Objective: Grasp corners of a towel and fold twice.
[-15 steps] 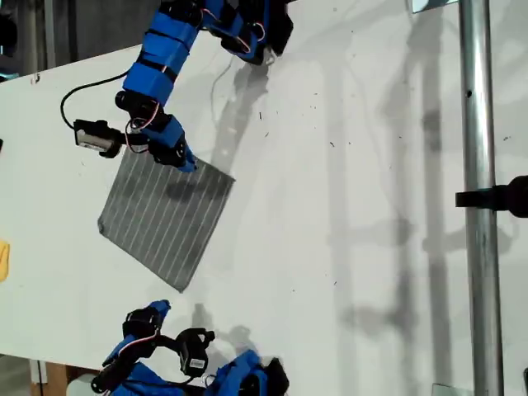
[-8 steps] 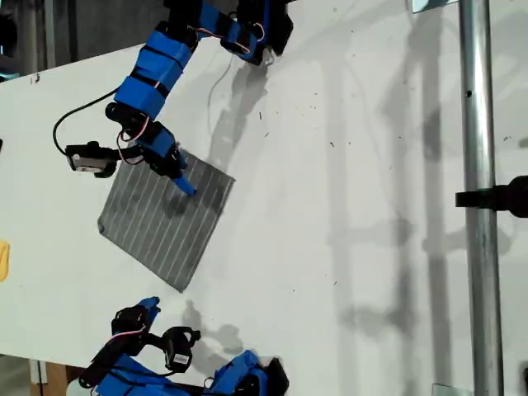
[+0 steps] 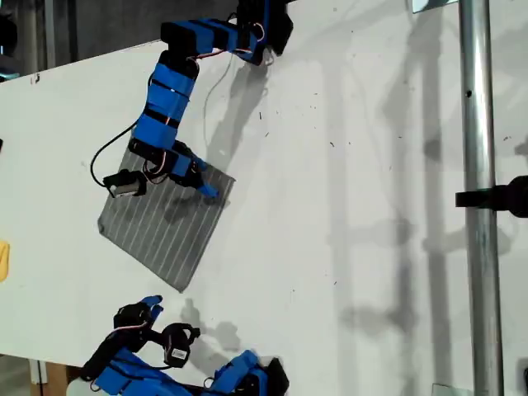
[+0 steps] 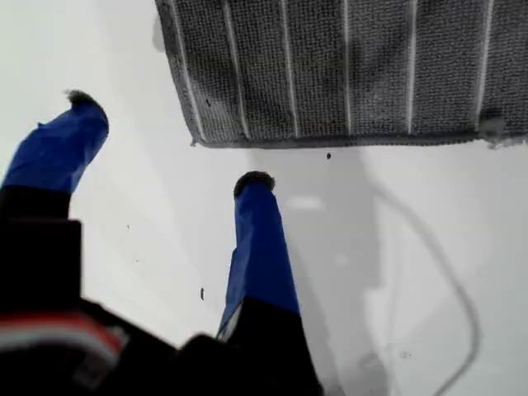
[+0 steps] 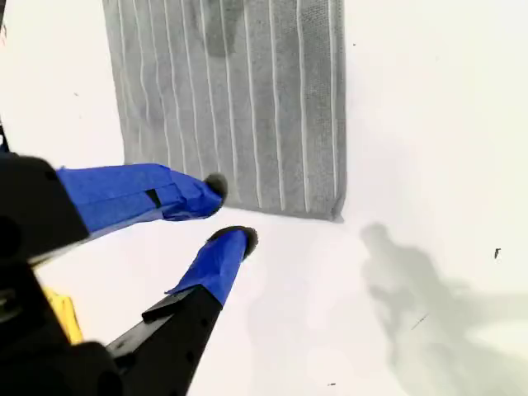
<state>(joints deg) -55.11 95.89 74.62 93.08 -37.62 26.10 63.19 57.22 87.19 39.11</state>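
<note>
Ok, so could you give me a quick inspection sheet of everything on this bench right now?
Surface: white table, a few dark specks.
Job's things: towel lies flat, unfolded, no corner lifted.
Clutter: yellow object, cut off at the exterior view's left edge.
Grippers: my first gripper open, just short of a towel edge; my second gripper open, empty, at another edge.
Cables: black cable loops beside my first arm.
Surroundings: metal pole with black clamp.
</note>
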